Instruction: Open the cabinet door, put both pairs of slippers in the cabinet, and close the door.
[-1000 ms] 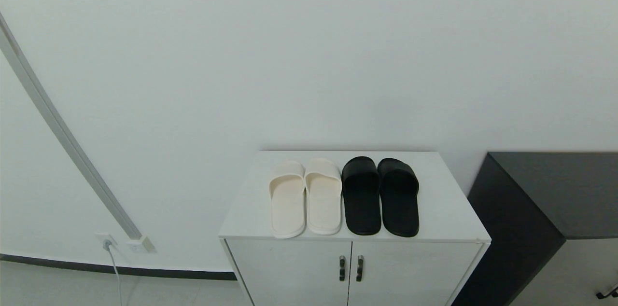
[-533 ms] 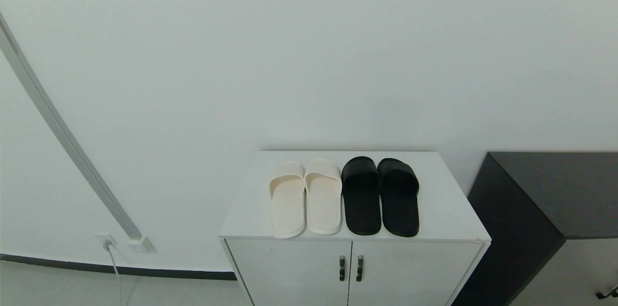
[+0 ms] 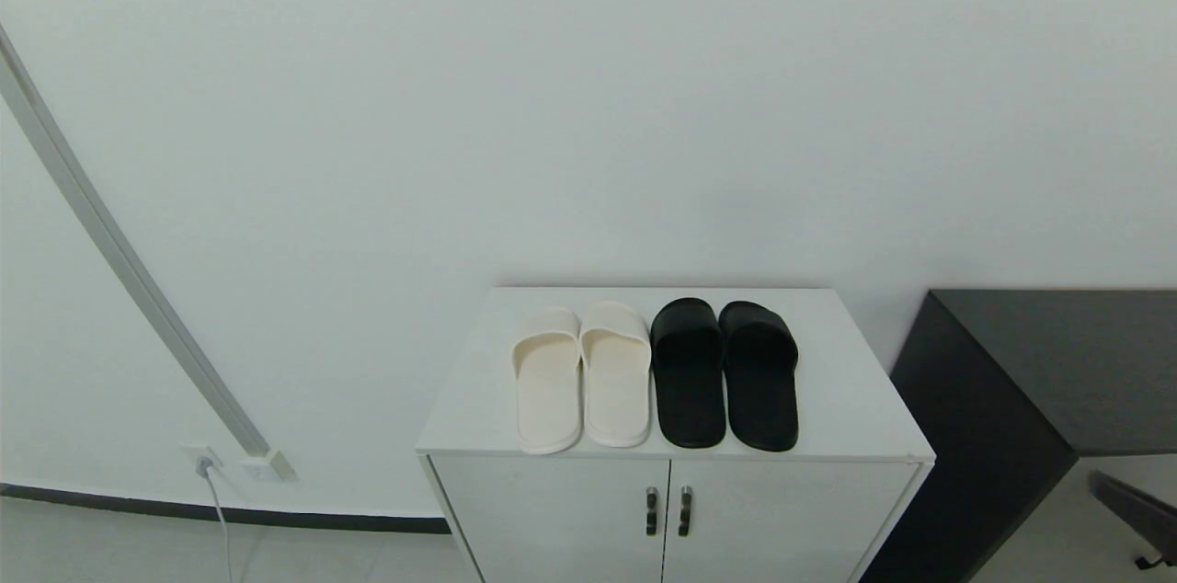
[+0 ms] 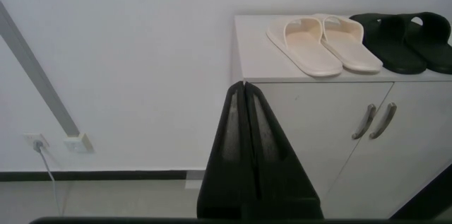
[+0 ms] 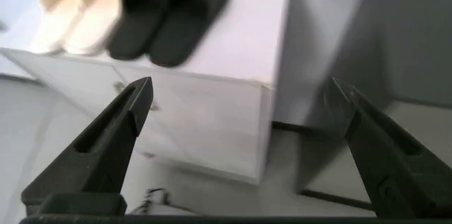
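A white cabinet [image 3: 837, 413] stands against the wall with both doors shut and two metal handles [image 3: 668, 510] at the middle seam. On its top lie a white pair of slippers [image 3: 579, 378] on the left and a black pair of slippers [image 3: 725, 373] on the right, side by side, toes toward the wall. My left gripper [image 4: 245, 91] is shut and empty, left of the cabinet [image 4: 311, 111] and below its top. My right gripper [image 5: 240, 83] is open wide and empty, off the cabinet's [image 5: 240, 40] right front corner. A dark part of my right arm [image 3: 1136, 505] shows low on the right.
A black cabinet [image 3: 1039, 362] stands close beside the white one on the right. A wall socket with a cable [image 3: 204, 462] and a slanted grey conduit [image 3: 119, 252] are on the wall to the left. Bare floor lies in front.
A dark part of my right arm has come into the lower right of the head view. The slippers and cabinet doors have not moved.
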Motion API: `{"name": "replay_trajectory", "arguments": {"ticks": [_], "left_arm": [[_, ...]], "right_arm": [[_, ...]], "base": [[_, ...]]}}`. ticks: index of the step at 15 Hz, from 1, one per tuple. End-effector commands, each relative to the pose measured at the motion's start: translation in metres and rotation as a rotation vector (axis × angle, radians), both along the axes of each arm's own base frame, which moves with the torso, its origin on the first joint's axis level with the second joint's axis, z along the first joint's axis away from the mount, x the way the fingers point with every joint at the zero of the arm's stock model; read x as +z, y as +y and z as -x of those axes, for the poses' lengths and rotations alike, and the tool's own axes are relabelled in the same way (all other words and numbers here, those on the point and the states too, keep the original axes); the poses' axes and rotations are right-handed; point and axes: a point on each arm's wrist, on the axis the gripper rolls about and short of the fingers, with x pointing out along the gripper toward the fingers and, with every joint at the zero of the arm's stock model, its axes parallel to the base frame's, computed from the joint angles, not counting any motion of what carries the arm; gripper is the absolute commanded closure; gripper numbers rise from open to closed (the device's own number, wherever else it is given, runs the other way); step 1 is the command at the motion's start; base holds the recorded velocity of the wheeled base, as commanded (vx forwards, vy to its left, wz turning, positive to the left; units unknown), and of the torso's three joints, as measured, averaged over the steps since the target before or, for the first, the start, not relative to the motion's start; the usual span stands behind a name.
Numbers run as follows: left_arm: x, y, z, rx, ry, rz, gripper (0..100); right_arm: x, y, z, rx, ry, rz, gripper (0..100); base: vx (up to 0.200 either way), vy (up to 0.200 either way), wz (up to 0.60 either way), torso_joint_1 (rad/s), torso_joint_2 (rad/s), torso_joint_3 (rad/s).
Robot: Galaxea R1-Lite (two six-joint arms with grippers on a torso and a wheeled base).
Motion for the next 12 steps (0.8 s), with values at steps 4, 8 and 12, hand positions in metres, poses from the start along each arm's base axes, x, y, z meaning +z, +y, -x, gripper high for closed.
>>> {"name": "replay_trajectory", "arguments": {"ticks": [4, 8, 12], "left_arm": [[0.000, 0.000, 0.000, 0.000, 0.001, -0.001, 100], [0.000, 0.000, 0.000, -0.001, 0.001, -0.001, 100], [0.000, 0.000, 0.000, -0.001, 0.001, -0.001, 100]], "right_arm": [[0.020, 0.078, -0.076, 0.123, 0.135, -0.077, 0], [0.014, 0.141, -0.115, 0.065, 0.172, -0.058, 0], [-0.008, 0.186, -0.151, -0.057, 0.172, -0.043, 0]], "base": [[0.000, 0.000, 0.00, 0.000, 0.00, 0.000], [0.000, 0.000, 0.00, 0.000, 0.00, 0.000], [0.000, 0.000, 0.00, 0.000, 0.00, 0.000]]}}
